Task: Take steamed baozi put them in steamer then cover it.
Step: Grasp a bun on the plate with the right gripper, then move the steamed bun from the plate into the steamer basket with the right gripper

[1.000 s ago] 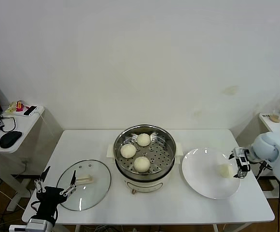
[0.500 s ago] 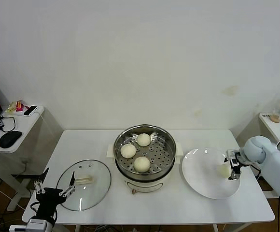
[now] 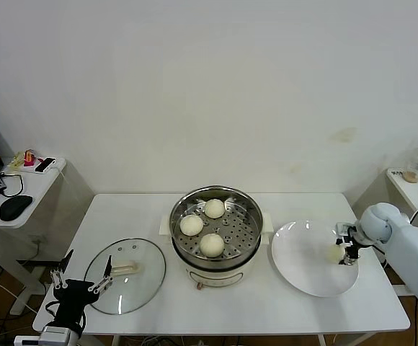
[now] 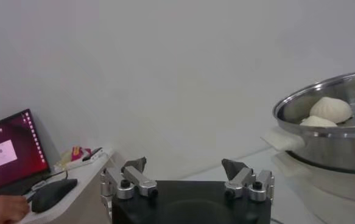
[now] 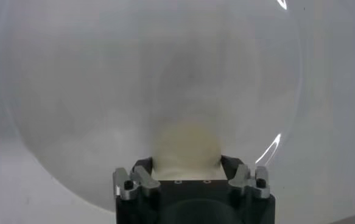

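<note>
The steel steamer [image 3: 176, 218] on its cream pot base stands mid-table with three baozi [image 3: 211, 244] inside; its rim [image 4: 323, 137] also shows in the left wrist view. A fourth baozi [image 3: 333, 253] lies on the white plate [image 3: 299, 263] to the right. My right gripper [image 3: 344, 251] is down at it, and in the right wrist view both fingers are closing on the sides of this baozi [image 5: 186, 141] on the plate [image 5: 73, 91]. The glass cover [image 3: 140, 285] lies flat at front left. My left gripper [image 3: 83, 285] waits open beside it, nothing between its fingers [image 4: 134, 165].
A side table at the left carries a laptop [image 4: 7, 152], a mouse [image 3: 14, 207] and small items. Another small table with a cup [image 3: 413, 174] stands beyond the right table edge. The table's front edge runs just below the cover and the plate.
My right gripper moved down to the baozi and its fingers began closing on it. The left arm, the cover and the steamer stayed put.
</note>
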